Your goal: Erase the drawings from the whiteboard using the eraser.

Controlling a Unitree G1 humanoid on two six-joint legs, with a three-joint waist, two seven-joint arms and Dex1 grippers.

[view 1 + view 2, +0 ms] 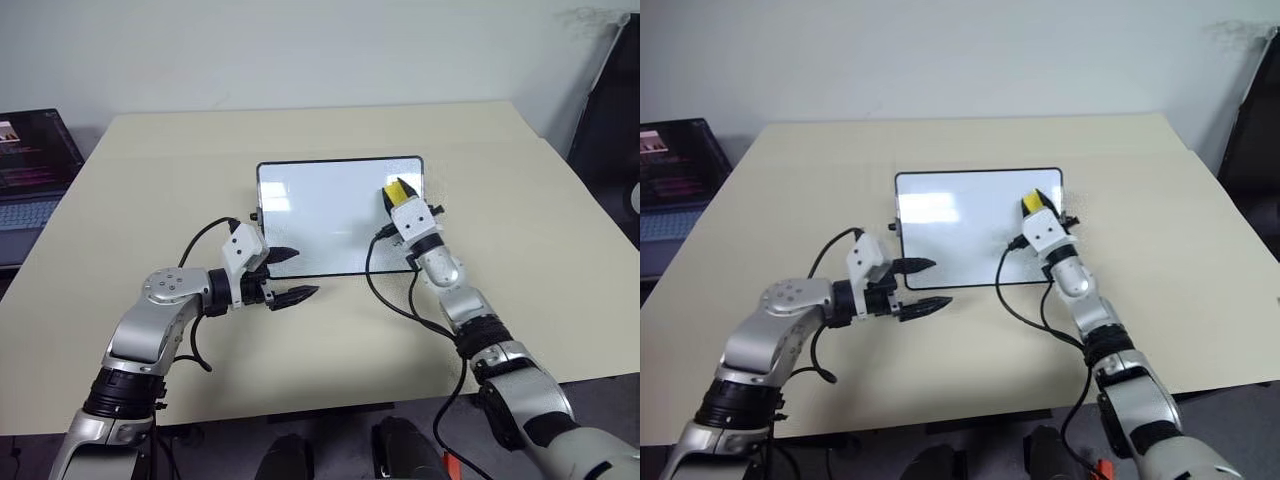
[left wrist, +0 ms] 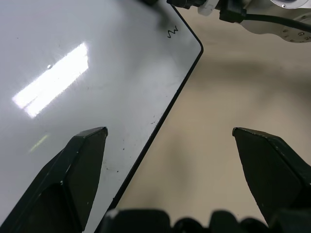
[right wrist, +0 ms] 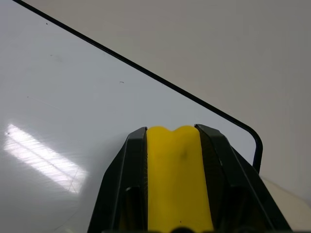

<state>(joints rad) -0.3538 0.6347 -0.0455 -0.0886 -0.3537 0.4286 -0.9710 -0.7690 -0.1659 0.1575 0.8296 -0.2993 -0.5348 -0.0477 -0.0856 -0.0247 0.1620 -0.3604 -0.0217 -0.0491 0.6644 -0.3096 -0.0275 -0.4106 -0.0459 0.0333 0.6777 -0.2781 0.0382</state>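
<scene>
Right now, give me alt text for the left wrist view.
One squiggly drawing remains near a corner of the whiteboard. The left gripper, jaws open, straddles the board's black edge over the beige table.

1. The whiteboard lay on the table.
2. The right gripper, clamped on the yellow eraser, was over the board's far right part.
3. The left gripper, fingers apart, straddled the board's near edge.
4. A laptop sat left of the table.

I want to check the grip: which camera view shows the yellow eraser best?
The right wrist view: the eraser sits large between the right gripper's black fingers. Both eye views show it small, over the whiteboard.
</scene>
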